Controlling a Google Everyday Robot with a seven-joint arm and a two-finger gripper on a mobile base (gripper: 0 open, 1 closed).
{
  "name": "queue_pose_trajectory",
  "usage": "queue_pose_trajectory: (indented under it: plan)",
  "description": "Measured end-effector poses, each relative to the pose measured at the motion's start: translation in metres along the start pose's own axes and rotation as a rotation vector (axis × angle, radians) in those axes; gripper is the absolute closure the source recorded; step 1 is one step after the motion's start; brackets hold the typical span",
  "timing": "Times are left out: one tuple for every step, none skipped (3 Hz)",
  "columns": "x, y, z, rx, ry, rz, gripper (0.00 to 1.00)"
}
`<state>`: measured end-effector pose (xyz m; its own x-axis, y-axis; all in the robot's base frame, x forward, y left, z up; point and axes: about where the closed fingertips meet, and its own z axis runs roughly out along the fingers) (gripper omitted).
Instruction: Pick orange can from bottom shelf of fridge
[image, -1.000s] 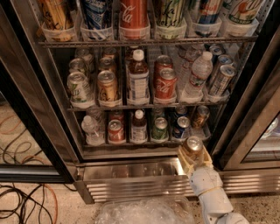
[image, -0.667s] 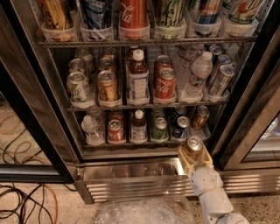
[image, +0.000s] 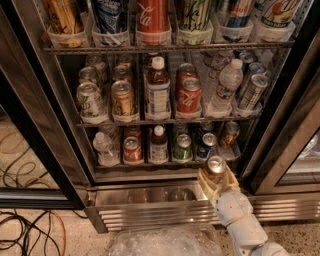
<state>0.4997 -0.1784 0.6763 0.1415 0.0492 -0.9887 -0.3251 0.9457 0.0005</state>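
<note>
The fridge (image: 60, 117) stands with its door open, its wire racks full of drinks. My gripper (image: 218, 176) is just in front of the bottom shelf (image: 150, 164), at its right end and above the ribbed steel base (image: 150, 212). It is shut on the orange can (image: 216, 164), which is upright. The can's silver top with pull-tab shows, and the fingers (image: 206, 181) cover most of its body. The can is outside the shelf's front edge.
On the bottom shelf stand a water bottle (image: 105, 147), a red can (image: 132, 149), a brown bottle (image: 158, 145), a green can (image: 183, 146), a blue can (image: 206, 142) and a tilted brown can (image: 229, 133). Cables (image: 25, 235) lie on the floor at left. Crinkled clear plastic (image: 165, 242) lies below.
</note>
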Motion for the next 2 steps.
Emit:
queue_pose_trajectory:
  plan:
    - [-0.013,0.027,-0.003,-0.116,-0.011,-0.019,1.0]
    - [-0.028,0.057,-0.01,-0.241,-0.036,-0.029,1.0]
